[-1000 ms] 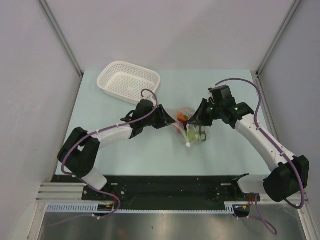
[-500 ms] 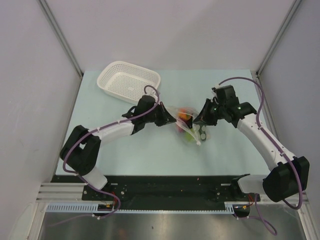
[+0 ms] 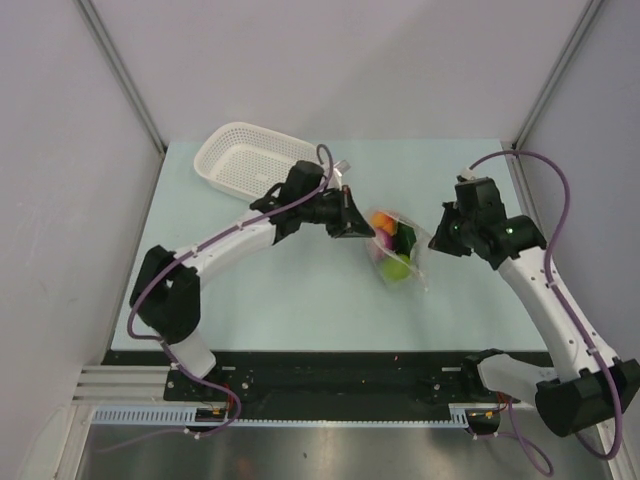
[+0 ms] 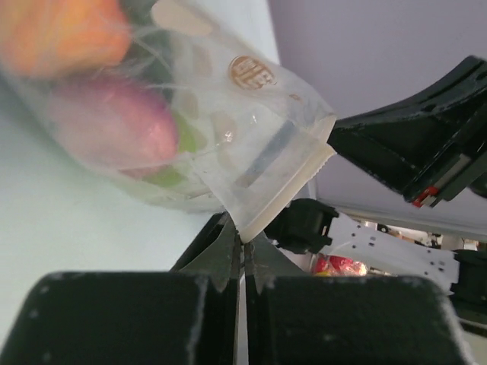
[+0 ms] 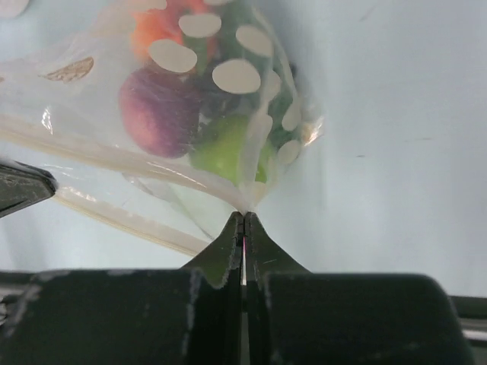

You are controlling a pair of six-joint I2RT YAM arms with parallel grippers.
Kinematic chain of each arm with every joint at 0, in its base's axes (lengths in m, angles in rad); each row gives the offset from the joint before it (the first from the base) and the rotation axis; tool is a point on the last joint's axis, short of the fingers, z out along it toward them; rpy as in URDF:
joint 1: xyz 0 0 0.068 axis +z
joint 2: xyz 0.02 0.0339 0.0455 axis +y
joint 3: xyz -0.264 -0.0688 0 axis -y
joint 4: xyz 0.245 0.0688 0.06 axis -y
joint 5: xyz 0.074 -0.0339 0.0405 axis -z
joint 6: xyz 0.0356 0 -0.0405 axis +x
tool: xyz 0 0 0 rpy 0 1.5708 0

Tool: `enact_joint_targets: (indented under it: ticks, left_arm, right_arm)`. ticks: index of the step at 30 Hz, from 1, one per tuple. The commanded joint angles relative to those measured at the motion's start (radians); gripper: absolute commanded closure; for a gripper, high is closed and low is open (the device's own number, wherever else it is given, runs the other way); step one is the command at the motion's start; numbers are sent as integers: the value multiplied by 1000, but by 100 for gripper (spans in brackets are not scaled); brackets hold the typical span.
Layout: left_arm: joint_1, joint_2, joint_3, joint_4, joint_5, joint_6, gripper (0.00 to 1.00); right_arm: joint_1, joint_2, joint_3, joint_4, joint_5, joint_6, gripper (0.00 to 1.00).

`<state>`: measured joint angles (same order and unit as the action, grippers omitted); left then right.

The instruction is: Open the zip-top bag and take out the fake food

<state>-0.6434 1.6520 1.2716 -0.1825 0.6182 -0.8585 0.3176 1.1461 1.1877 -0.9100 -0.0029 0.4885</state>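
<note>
The zip-top bag [image 3: 400,252] hangs stretched between both grippers at mid-table, clear and crinkly with white polka dots [image 5: 236,74]. My left gripper [image 3: 362,228] is shut on the bag's pale top strip [image 4: 274,182], its tips [image 4: 243,242] pinching one lip. Opposite it, my right gripper [image 3: 432,242] is shut on the other lip [image 5: 243,217]. The fake food lies inside: an orange fruit [image 4: 68,34], a purple piece [image 5: 156,110] and a lime-green ball [image 5: 224,148].
A white perforated basket [image 3: 258,160] stands at the table's back left, behind the left arm. The pale table top [image 3: 300,300] runs to walls on the left, right and back. Black mounting rails [image 3: 330,385] line the near edge.
My left gripper has closed on the bag's edge. Both arms have drawn apart, the right one swinging right, and the bag is now pulled taut between them.
</note>
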Motion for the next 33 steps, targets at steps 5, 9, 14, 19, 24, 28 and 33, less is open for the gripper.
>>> enact_joint_targets:
  ticks: [5, 9, 14, 19, 24, 28, 33]
  left_arm:
    - [-122, 242, 420, 25, 92, -57, 100]
    - [-105, 261, 508, -150, 42, 40, 100]
    - [-61, 264, 471, -294, 29, 147, 100]
    - [-39, 299, 508, -503, 51, 311, 100]
    - [-39, 209, 480, -560, -26, 377, 87]
    - [-39, 88, 415, -537, -80, 362, 71]
    - [-59, -39, 276, -425, -70, 251, 52]
  right_arm:
    - [-22, -121, 153, -240, 251, 1, 100]
    - [-18, -146, 155, -210, 117, -18, 100]
    - [6, -166, -14, -90, -29, 44, 100]
    - [78, -161, -97, -12, -74, 127, 100]
    - [109, -129, -100, 31, -129, 166, 100]
    - [117, -105, -94, 91, -218, 217, 100]
    - [129, -91, -102, 161, -304, 320, 100]
